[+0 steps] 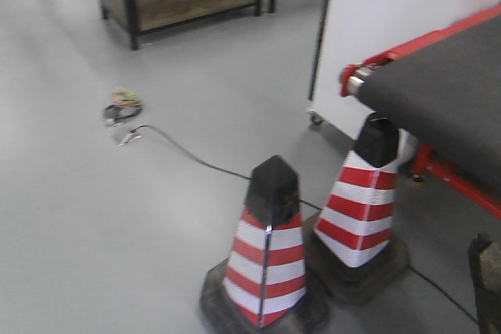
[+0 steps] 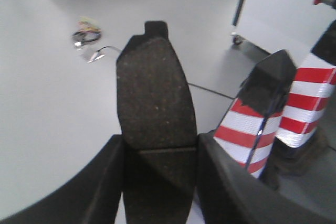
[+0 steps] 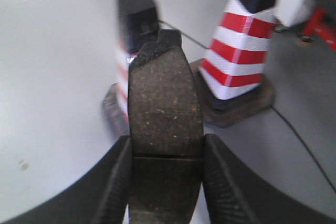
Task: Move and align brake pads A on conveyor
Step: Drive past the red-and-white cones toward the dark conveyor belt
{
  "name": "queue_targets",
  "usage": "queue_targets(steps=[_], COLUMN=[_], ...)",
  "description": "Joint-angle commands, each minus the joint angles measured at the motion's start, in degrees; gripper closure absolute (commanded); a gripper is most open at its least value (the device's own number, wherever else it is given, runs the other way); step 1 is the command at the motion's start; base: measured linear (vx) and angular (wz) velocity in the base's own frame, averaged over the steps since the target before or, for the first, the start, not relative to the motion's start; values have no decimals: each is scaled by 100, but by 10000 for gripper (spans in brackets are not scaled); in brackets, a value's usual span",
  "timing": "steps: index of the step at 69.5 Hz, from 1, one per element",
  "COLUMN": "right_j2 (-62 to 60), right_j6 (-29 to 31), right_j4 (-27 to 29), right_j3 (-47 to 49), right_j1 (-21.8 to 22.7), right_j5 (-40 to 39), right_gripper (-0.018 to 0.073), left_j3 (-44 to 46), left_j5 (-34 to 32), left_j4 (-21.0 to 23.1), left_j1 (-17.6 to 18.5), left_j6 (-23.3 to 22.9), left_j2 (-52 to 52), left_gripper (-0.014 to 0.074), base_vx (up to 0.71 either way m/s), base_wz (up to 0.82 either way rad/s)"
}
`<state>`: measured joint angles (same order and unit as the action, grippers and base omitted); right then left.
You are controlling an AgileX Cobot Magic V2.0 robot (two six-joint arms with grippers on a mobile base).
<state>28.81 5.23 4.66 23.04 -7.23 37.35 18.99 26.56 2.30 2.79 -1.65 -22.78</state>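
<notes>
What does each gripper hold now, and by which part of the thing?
The left gripper holds a brake pad, the right gripper a second brake pad. Each is pinched by its side edges near the groove.

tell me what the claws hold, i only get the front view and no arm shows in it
Observer: The left claw is shut on a pad, rough face toward its camera.
Operator: and the right one
Observer: The right claw grips a second pad the same way.
Operator: where are they hanging
Observer: Over bare floor next to the cones. Neither wrist view shows the belt under its pad.
</notes>
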Motion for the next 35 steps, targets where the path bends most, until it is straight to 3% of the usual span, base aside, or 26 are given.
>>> queue_targets(steps=[1,35], right_j2=[24,24], right_j6=[42,42], right_j4=[-2,-2], right_j3=[163,163], right_j1=[1,1], right_j5=[-473,-465], right_gripper=[480,480], left_j3=[158,158], left_j5=[-551,-551], left_j4=[25,25], left_j1=[28,28], left_j6=[-1,-1], left_j2=[-34,-34], left_gripper=[451,451], base_vx=[31,27], base_wz=[-66,-80])
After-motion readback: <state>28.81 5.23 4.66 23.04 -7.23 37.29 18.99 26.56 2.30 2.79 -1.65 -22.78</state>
